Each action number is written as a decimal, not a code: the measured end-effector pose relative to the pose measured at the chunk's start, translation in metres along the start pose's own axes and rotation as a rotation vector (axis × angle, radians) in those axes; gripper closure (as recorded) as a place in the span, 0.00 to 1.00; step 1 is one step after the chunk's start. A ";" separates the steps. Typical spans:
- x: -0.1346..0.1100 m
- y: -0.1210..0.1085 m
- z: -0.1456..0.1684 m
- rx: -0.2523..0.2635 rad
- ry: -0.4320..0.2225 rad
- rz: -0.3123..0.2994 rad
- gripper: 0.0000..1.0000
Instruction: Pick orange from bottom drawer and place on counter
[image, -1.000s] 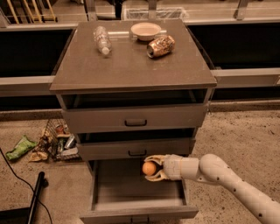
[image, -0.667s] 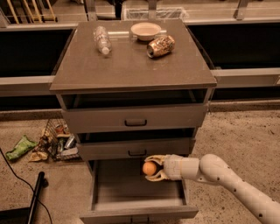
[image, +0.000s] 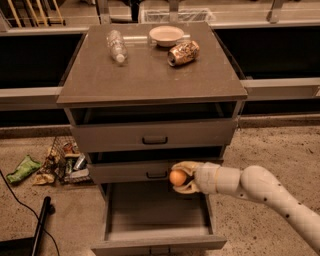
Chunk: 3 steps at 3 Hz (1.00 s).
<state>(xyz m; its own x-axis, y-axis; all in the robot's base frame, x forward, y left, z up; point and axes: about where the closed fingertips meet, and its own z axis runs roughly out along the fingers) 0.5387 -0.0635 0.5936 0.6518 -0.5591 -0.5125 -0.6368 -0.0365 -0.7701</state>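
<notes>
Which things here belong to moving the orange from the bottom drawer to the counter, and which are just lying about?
Job: orange, gripped in the hand above the open bottom drawer; counter.
Lying about: plastic bottle, bowl, crushed can on the counter; litter on the floor.

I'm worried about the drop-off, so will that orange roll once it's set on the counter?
Probably: the orange, held in the end effector above the open bottom drawer, looks round and smooth, and the counter looks flat. It shows no squashing, so likely firm.
</notes>
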 end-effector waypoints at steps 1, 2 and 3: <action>-0.017 -0.056 -0.038 0.040 0.073 -0.139 1.00; -0.018 -0.065 -0.035 0.047 0.074 -0.143 1.00; -0.024 -0.102 -0.032 0.066 0.065 -0.202 1.00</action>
<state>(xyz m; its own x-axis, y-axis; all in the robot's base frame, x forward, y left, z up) 0.5742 -0.0730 0.6966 0.7341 -0.5981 -0.3215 -0.4662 -0.0996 -0.8791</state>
